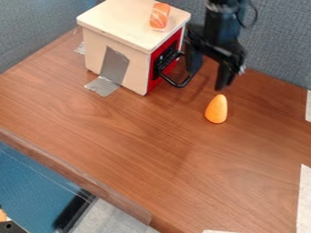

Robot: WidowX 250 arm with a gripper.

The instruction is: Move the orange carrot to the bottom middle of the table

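The black gripper [209,72] hangs at the upper right beside the box's red front, its two fingers spread apart with nothing held between them. An orange carrot [217,109], short and tapered, lies on the brown wooden table [146,141] just below the gripper in the view. Its narrow end points up toward the gripper, and a small gap separates it from the nearer fingertip.
A wooden box [115,20] with a red front and a black handle [177,83] stands at the upper left of the gripper. On its top lies a piece of toy sushi [160,16]. Grey partition walls [273,50] border the table's back.
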